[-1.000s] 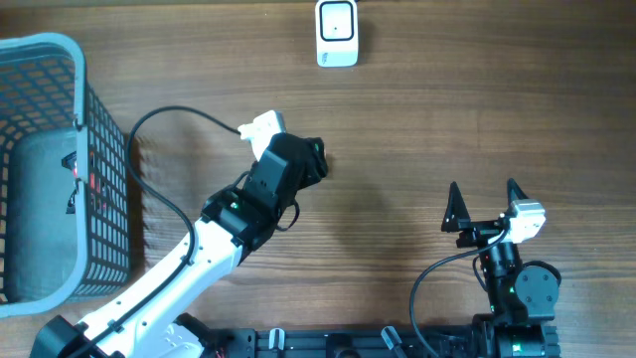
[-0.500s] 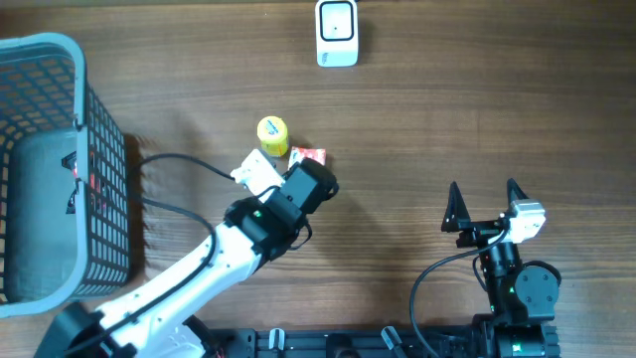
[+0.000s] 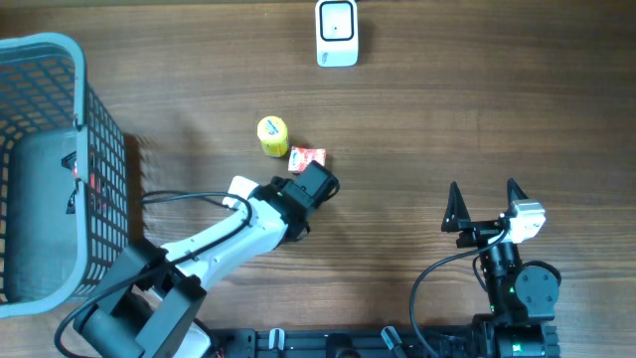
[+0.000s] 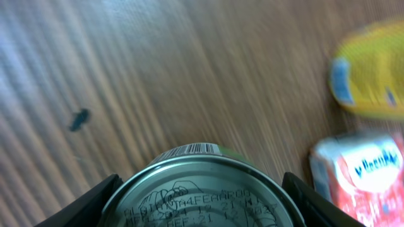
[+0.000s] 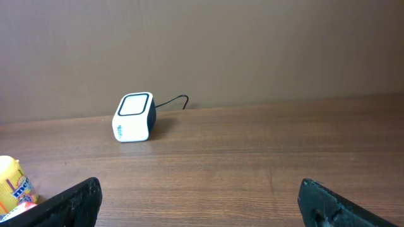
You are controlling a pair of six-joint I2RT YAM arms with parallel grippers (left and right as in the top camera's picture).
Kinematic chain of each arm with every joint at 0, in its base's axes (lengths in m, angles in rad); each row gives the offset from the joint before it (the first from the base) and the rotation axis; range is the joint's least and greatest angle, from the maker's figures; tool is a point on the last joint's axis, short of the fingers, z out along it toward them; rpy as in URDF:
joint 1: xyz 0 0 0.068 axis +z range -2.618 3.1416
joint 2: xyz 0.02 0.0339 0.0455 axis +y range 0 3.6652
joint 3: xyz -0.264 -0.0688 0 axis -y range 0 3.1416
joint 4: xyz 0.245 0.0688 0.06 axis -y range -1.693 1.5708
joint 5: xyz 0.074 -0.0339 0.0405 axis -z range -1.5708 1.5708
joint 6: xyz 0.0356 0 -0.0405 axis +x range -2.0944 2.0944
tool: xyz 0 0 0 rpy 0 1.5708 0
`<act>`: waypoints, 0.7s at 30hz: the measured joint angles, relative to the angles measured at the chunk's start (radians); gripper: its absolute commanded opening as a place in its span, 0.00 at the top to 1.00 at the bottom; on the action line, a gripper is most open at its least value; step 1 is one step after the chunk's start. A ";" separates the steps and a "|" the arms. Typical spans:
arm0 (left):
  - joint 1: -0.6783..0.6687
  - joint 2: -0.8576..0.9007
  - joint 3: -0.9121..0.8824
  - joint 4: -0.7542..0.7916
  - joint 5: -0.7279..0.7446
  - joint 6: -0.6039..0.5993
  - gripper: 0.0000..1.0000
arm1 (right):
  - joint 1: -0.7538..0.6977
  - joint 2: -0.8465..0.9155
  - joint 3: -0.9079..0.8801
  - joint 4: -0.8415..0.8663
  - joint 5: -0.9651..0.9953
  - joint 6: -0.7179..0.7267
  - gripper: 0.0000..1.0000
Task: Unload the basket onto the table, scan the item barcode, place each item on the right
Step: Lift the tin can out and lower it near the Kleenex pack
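A dark brown wood-grain table (image 3: 447, 109) fills the overhead view, its grain running left to right. Behind its far edge, the right wrist view shows a plain brown wall (image 5: 252, 44).

At the far middle of the table stands a small white barcode scanner (image 3: 337, 33), with a thin dark cable (image 5: 173, 101) curling away behind it. A blue-grey mesh basket (image 3: 104, 189) sits at the left edge, with something red and black inside.

The left claw (image 3: 316, 184) is near the table's centre, clenched around a metal can (image 4: 202, 189). The can's silver end fills the bottom of the left wrist view between both fingers, with printed date codes on it and a barcode strip (image 4: 189, 150) on its side. Whether the can rests on the wood or is lifted cannot be told. Just beyond the claw lie a red packet (image 3: 307, 157) and a yellow container (image 3: 272, 135), touching or nearly so. A small dark mark (image 4: 79, 118) spots the wood nearby.

The right claw (image 3: 484, 204) is at the near right, released, fingers spread wide, well apart from everything.
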 measured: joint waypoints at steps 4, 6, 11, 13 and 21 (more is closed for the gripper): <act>0.053 0.000 0.000 -0.013 0.008 -0.084 0.20 | 0.000 0.000 0.000 0.000 0.000 0.000 0.00; 0.084 0.000 0.000 -0.013 0.018 -0.103 0.16 | 0.000 0.000 0.000 0.000 0.000 0.000 0.00; 0.118 0.000 0.000 -0.014 0.035 -0.126 0.00 | 0.000 0.000 0.000 0.000 0.000 0.000 0.00; 0.118 0.000 0.001 -0.013 0.039 -0.123 0.00 | 0.000 0.000 0.000 0.000 0.000 0.000 0.00; 0.118 0.000 0.001 0.000 0.042 0.035 0.00 | 0.000 0.000 0.000 0.000 0.000 0.000 0.00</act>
